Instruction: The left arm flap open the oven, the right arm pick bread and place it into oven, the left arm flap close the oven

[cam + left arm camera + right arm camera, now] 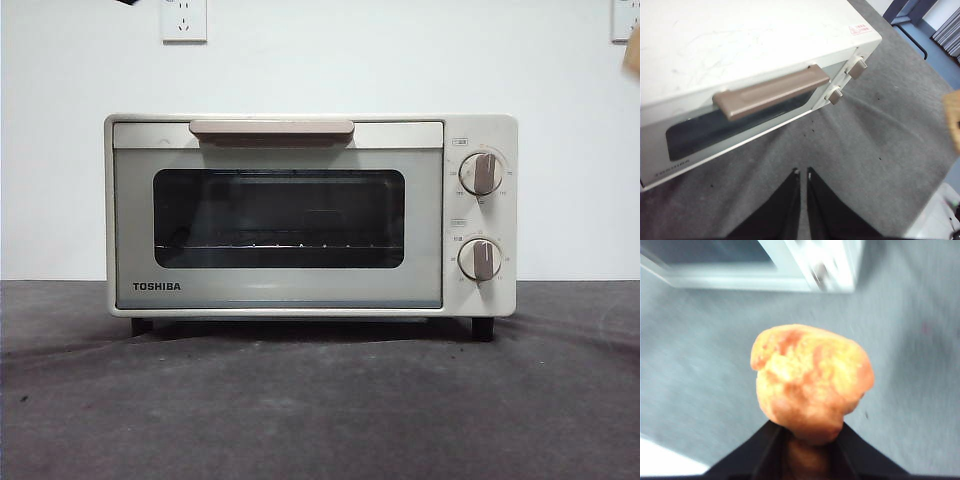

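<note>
The cream-white TOSHIBA oven point(310, 215) stands on the grey table with its glass door shut and its beige handle point(271, 128) at the top. In the left wrist view the oven point(740, 45) and its handle point(771, 92) lie ahead of my left gripper point(802, 172), which is shut and empty above the cloth in front of the door. My right gripper point(807, 432) is shut on the golden-brown bread point(810, 382) and holds it in the air, to the right of the oven point(790, 265). An edge of the bread shows in the front view point(632, 50) and in the left wrist view point(952, 120).
Two beige knobs point(481, 173) point(480, 259) sit on the oven's right panel. Grey cloth point(320, 400) covers the table in front of the oven. A white wall with sockets point(184, 18) stands behind. A black arm tip point(125, 2) shows at the top left.
</note>
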Controlling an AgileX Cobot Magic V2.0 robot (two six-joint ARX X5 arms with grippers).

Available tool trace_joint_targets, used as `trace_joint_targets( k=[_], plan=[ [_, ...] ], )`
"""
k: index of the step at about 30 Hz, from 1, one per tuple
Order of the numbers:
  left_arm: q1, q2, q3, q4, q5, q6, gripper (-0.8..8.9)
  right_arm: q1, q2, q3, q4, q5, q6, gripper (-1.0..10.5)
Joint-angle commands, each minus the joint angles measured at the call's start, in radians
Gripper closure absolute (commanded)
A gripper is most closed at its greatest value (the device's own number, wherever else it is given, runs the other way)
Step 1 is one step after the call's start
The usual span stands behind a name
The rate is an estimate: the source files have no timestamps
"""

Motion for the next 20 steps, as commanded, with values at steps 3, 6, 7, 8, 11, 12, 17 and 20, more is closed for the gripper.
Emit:
trace_joint_targets(
  k=[3, 6, 7, 8, 11, 12, 17, 20],
  plan=[
    [-0.023, 0.129, 0.106, 0.009, -0.001, 0.071, 7.97, 0.005, -0.106, 0.019, 0.015, -0.064, -0.010, 8.6],
    [-0.040, 0.227, 0.179, 0.009, -0.002, 0.111, 7.97, 0.005, -0.168, 0.019, 0.026, -0.109, -0.009, 8.6],
    [-0.046, 0.268, 0.209, 0.010, -0.002, 0.124, 7.97, 0.005, -0.190, 0.019, 0.029, -0.121, -0.007, 8.6],
    [-0.050, 0.301, 0.232, 0.011, -0.002, 0.135, 7.97, 0.005, -0.206, 0.019, 0.029, -0.127, -0.006, 8.6],
    [-0.061, 0.406, 0.298, 0.019, -0.006, 0.151, 7.97, 0.005, -0.249, 0.019, 0.028, -0.132, 0.003, 8.6],
    [-0.065, 0.439, 0.317, 0.019, -0.006, 0.155, 7.97, 0.005, -0.262, 0.019, 0.028, -0.132, 0.008, 8.6],
    [-0.075, 0.551, 0.357, 0.040, -0.007, 0.174, 7.97, 0.005, -0.299, 0.019, 0.028, -0.130, 0.015, 8.6],
    [-0.079, 0.582, 0.357, 0.044, -0.018, 0.195, 7.97, 0.005, -0.303, 0.019, 0.028, -0.131, 0.016, 8.6]
  ],
)
